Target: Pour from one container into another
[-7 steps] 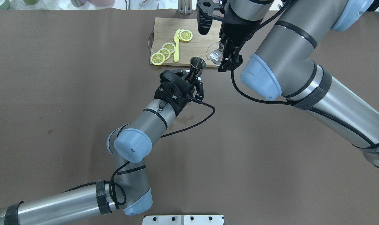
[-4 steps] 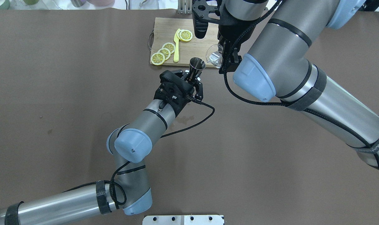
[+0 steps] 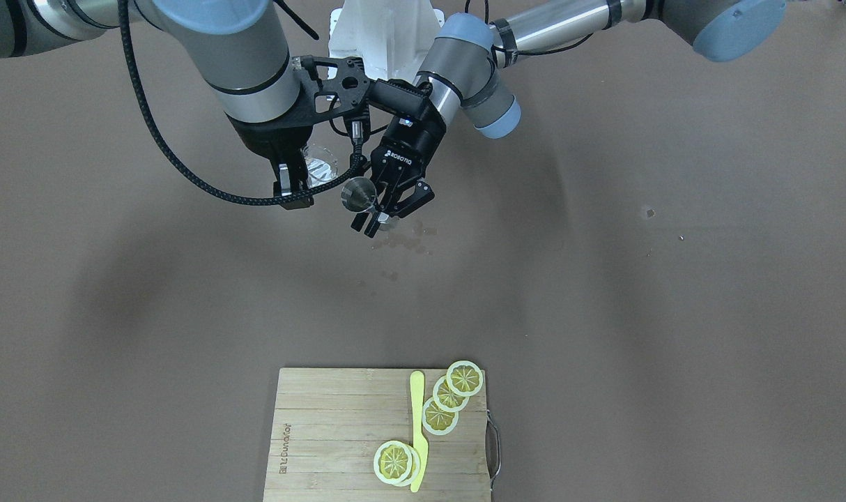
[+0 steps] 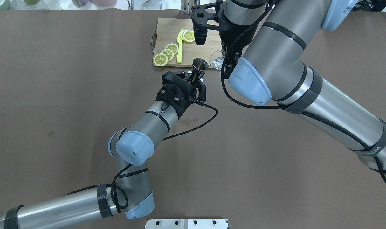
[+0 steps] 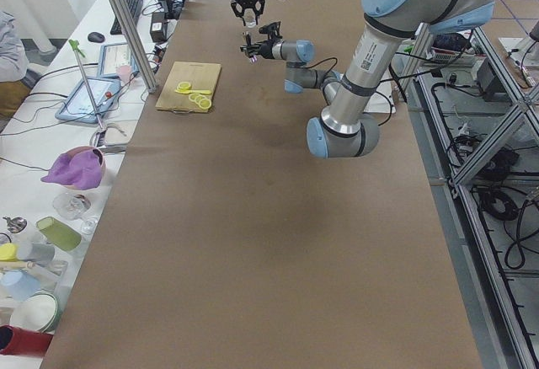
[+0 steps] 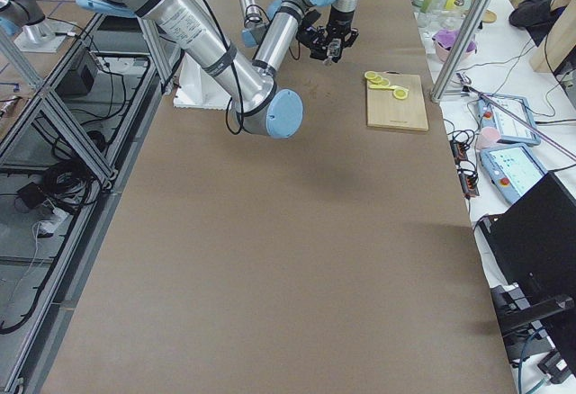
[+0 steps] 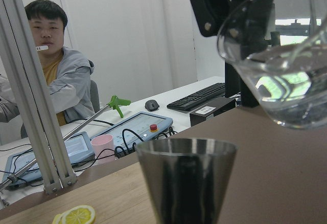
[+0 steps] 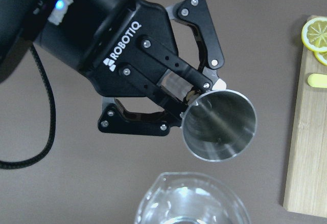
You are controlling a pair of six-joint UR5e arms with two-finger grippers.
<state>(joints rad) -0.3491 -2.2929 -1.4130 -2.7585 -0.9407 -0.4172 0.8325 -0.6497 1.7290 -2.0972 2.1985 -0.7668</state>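
A steel cone-shaped jigger (image 4: 200,65) is held upright over the brown table, with my left gripper (image 4: 196,81) shut on its lower part. From the front, the jigger (image 3: 359,194) sits at the left gripper's fingertips. Close beside it hangs a clear glass beaker (image 4: 217,60) with liquid in it, my right gripper (image 3: 290,187) shut on it. The left wrist view shows the beaker (image 7: 278,75) above and right of the jigger (image 7: 186,180) rim. In the right wrist view the jigger (image 8: 219,124) mouth lies just beyond the beaker (image 8: 191,201) spout.
A wooden cutting board (image 4: 170,25) with lemon slices (image 4: 167,52) and a yellow knife (image 4: 179,47) lies at the table's far edge. Wet spots (image 3: 405,240) mark the table under the grippers. A seated person (image 7: 48,75) is beyond the table.
My right arm has swung left, but the glass beaker has stayed close to the jigger. The left arm and the jigger have hardly moved.
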